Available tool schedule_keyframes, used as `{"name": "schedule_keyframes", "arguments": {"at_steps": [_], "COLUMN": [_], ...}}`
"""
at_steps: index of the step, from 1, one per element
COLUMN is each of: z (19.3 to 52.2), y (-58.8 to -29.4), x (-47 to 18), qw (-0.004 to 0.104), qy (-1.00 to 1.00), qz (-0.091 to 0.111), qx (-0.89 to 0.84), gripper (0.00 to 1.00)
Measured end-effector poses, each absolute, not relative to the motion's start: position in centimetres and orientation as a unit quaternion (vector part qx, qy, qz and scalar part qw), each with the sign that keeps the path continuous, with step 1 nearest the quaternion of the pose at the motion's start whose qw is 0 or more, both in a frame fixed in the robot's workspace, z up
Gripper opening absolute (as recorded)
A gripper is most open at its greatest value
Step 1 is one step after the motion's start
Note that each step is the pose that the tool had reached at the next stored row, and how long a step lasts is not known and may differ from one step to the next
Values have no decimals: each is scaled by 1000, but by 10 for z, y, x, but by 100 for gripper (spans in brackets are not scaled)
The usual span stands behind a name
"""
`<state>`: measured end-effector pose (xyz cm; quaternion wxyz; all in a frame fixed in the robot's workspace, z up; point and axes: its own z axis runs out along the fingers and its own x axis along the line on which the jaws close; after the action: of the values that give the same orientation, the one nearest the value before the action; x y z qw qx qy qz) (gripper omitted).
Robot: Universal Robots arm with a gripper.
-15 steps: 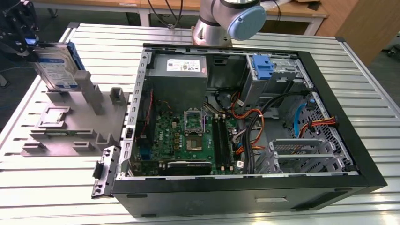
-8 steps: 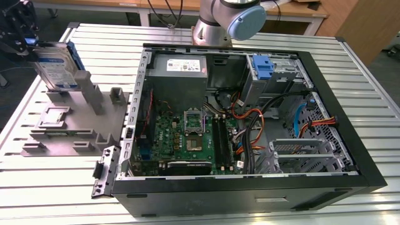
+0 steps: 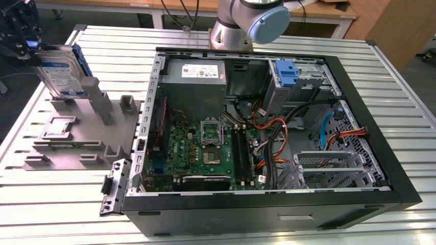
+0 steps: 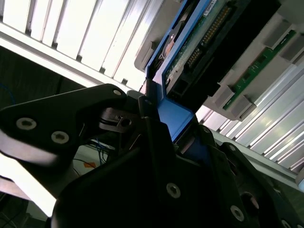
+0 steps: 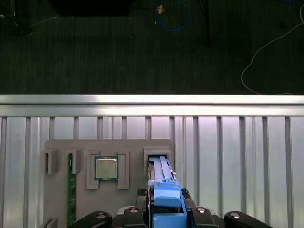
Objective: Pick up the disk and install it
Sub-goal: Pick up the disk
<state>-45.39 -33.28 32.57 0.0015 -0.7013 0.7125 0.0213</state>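
So here's where we're at. The arm (image 3: 248,20) has its base on the counter (image 3: 41,204) behind the open computer case (image 3: 272,217). It reaches out to the far corner on the exterior view's left, so the gripper (image 3: 27,45) hangs above the grey holder block (image 3: 75,127). In the first wrist view we're looking pretty much straight down onto that block, so the wrist seems to be pointing down at it.

The fingers (image 4: 152,137) are clamped on the disk (image 3: 60,71), gripping it by the top of its blue carrier. In the second wrist view the blue plastic sits squeezed between the dark fingers, with the drive's green circuit-board side running away from them.

The disk stands on edge, close to upright, at the back corner of the holder block, well apart from the case. In the first wrist view its lower end lines up with a slot in the block. We honestly can't tell whether it's seated in that slot or lifted a hair above it.

A processor chip (image 5: 106,167) sits in a square pocket of the block, a couple of pockets over from the disk. Inside the case, the blue bracket (image 3: 287,71) is on the drive bay at the far side.
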Motion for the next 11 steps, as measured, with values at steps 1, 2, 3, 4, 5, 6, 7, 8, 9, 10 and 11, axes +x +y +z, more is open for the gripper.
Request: {"name": "schedule_keyframes", "arguments": {"at_steps": [1,2,3,4,5,6,7,8,9,10,11], "z": [326,326,327,327,328,328,329,330,330,330,331], "y": [-333,-333,-333,-333,-333,-333,-333,-333,-333,-333,-333], "x": [-454,-454,-454,-454,-454,-454,-454,-454,-454,-454,-454], "qw": [2,2,2,2,1,1,2,2,2,2,2], "qy": [713,713,713,713,713,713,713,713,713,713,713], "qz": [21,21,21,21,21,21,21,21,21,21,21], "qx": [-701,-701,-701,-701,-701,-701,-701,-701,-701,-701,-701], "gripper": [37,37,37,37,37,37,37,37,37,37,37]}}
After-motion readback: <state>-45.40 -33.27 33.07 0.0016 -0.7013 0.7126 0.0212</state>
